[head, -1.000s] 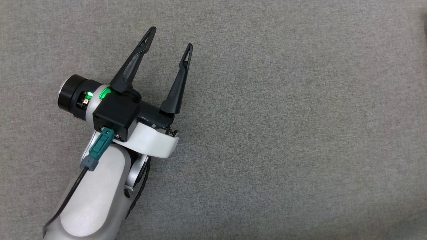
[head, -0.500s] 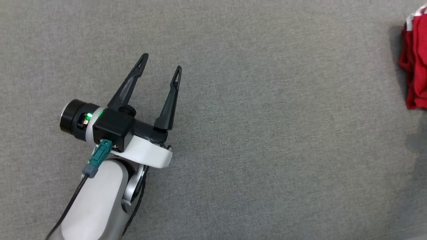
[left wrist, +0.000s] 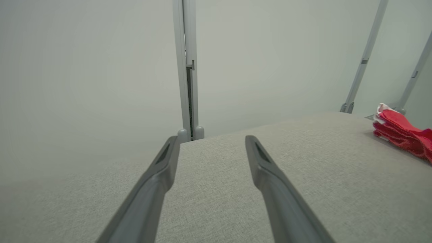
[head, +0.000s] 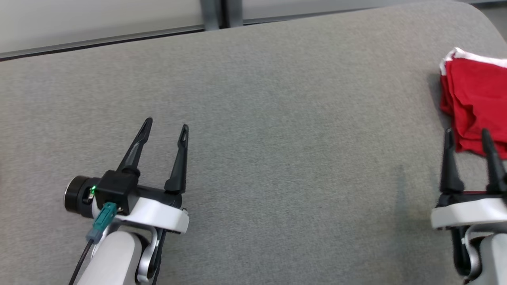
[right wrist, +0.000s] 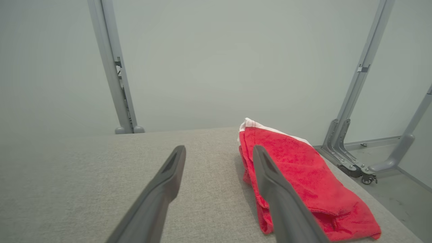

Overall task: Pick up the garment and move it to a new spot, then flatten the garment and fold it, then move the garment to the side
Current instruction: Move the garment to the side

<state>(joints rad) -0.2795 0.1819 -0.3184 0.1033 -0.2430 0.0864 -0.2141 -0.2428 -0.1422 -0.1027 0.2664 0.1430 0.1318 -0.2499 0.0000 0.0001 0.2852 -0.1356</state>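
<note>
Covering nearly the whole head view, the surface (head: 277, 166) is flat grey woven cloth. A pale wall (head: 99, 19) rises beyond its far edge at 12 o'clock, with a grey post (head: 216, 10) standing against it. The far edge runs straight across the top, and between 1 and 2 o'clock the surface rounds off into a corner. The red garment (head: 473, 99), folded and with white trim at its far end, lies at 3 o'clock, close to that corner and to the right edge. Open cloth stretches from 9 o'clock through the middle toward 2 o'clock.

The left gripper (head: 166, 122) sits at 8 o'clock, fingers spread with nothing between them, well apart from the garment. The right gripper (head: 466, 132) is at 4 o'clock, its fingers likewise parted and holding nothing. Its tips overlap the garment's near edge in the head view, but they are held above it and do not touch it.

In the right wrist view one finger crosses in front of the garment and hides part of the fold. Grey frame legs (right wrist: 341, 145) and the floor (right wrist: 398, 189) show past the surface's right edge. The garment's right side is cut off by the head view's border.
</note>
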